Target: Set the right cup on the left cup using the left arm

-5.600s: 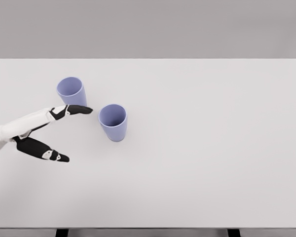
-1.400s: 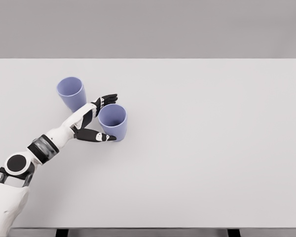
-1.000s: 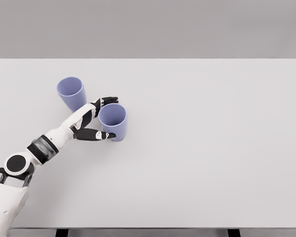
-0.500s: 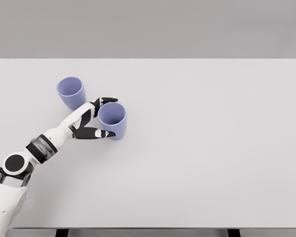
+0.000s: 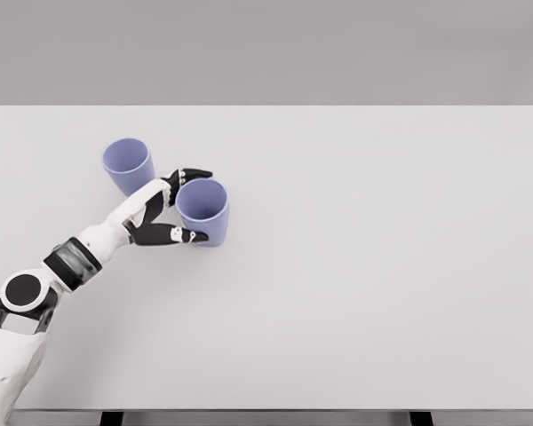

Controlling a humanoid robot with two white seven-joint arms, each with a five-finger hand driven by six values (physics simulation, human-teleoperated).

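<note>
The left robot hand (image 5: 171, 211) is closed around the right lavender plastic cup (image 5: 202, 211), which appears barely raised off the white desk (image 5: 382, 266), with the left lavender plastic cup (image 5: 129, 165) at ten o'clock, so lifting and stacking remain.

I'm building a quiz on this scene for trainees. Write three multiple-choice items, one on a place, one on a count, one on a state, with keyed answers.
1. Where does the free cup stand relative to the grasped one?
A. Up and left of it
B. To its right
C. Inside it

2. How many cups are on the table?
A. One
B. Two
C. Three

3. How does the left hand stand?
A. Flat on the table
B. Out of view
C. Closed around a cup

Answers:
1 A, the left cup sits up-left of the right cup.
2 B, only these two show on the table.
3 C, the left hand wraps the right cup.
</note>
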